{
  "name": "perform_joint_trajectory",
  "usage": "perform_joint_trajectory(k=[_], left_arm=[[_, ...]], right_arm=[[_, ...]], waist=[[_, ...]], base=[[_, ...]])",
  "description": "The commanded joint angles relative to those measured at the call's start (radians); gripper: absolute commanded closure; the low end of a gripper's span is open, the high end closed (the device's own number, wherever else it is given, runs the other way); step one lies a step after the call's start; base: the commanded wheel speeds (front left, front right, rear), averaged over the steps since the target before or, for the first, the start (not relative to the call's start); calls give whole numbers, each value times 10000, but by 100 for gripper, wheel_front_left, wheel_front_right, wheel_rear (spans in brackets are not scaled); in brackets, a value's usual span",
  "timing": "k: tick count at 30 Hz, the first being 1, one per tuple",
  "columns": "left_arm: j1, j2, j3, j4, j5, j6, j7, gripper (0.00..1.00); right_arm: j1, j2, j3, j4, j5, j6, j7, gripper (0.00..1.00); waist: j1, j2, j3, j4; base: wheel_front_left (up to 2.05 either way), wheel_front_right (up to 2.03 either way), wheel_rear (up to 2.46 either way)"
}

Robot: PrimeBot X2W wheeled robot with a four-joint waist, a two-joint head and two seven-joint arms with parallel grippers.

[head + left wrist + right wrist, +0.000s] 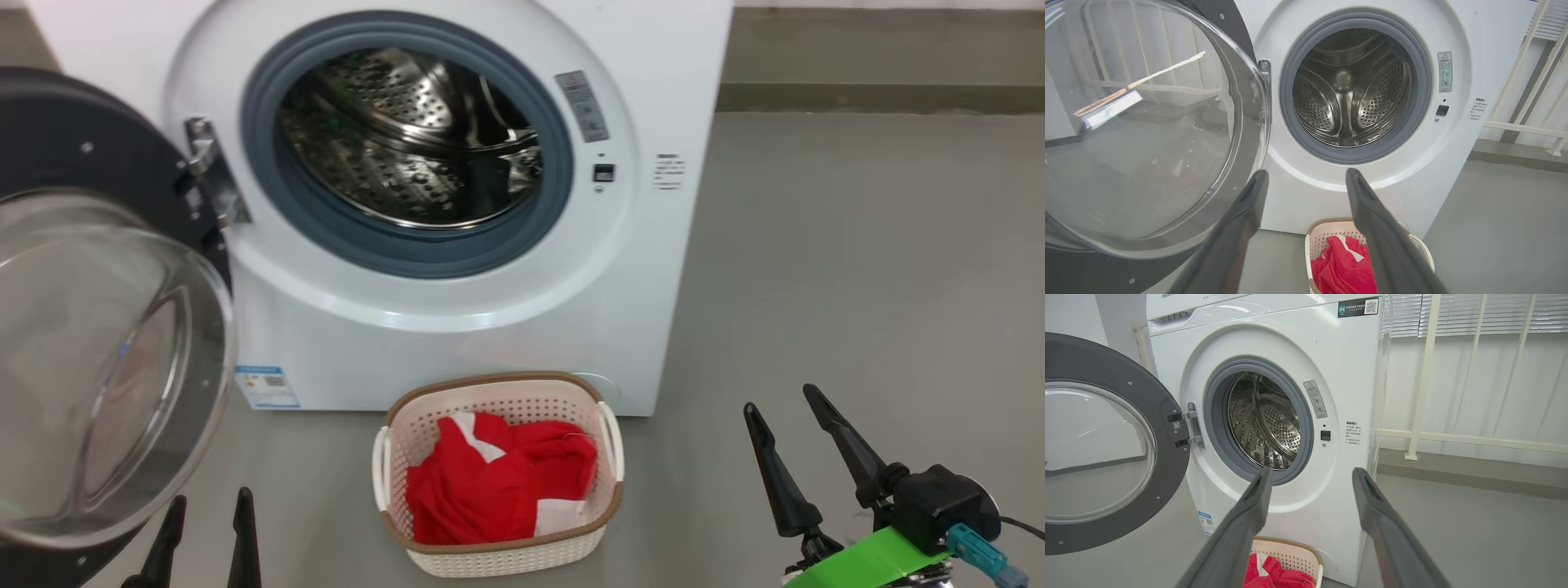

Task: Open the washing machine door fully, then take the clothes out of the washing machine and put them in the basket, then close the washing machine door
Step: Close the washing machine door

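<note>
The white washing machine (457,327) stands ahead with its steel drum (408,135) bare. Its black-rimmed door (98,343) hangs swung wide to the left, glass bowl facing me; the door (1147,130) and the door (1106,449) also appear in the wrist views. On the floor in front sits the cream basket (498,559) holding the red and white clothes (498,482). My left gripper (210,502) is open at the bottom left, beside the door's lower rim. My right gripper (780,404) is open at the lower right, over bare floor. Both hold nothing.
Grey floor (857,286) stretches to the right of the machine. A white railing (1425,375) and a low step (1474,473) run behind on the right. A blue label sticker (267,386) is on the machine's lower left front.
</note>
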Motion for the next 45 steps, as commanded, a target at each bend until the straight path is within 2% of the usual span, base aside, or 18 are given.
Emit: perform_joint_trajectory(k=[1,12,22,38,39,40,41,45], left_arm=[[-426,197,363,-250,67,70,-122,0],[-570,305,488,-229,173,153,-122,0],[-630,335,589,-151,229,277,-122,0],[-509,293,828,-327,145,342,-122,0],[-506,296,833,-333,163,340,-122,7],[-505,319,820,-349,223,342,-122,64],[-524,349,795,-394,309,347,-122,100],[-909,374,953,-976,580,583,-122,100]], right_arm=[[-368,-31,260,-273,-100,48,-63,0],[-540,36,541,-280,-109,48,-63,0],[-644,-4,667,-308,-105,48,-63,0],[-920,-71,1022,-151,0,48,-63,0],[-921,-77,1038,-151,7,48,-63,0],[-919,-85,1056,-150,14,48,-63,0],[-914,-93,1066,-147,21,48,-63,0],[-853,-134,1042,-132,26,48,-63,0]], waist=[[0,0,33,549],[0,0,24,1885],[0,0,-16,2786],[0,0,8,3033],[0,0,4,3030],[0,0,0,3025],[0,0,-3,3021],[0,0,4,3024]], base=[[0,0,0],[0,0,0],[0,0,0],[0,0,0],[0,0,0],[0,0,0],[0,0,0],[0,0,0]])
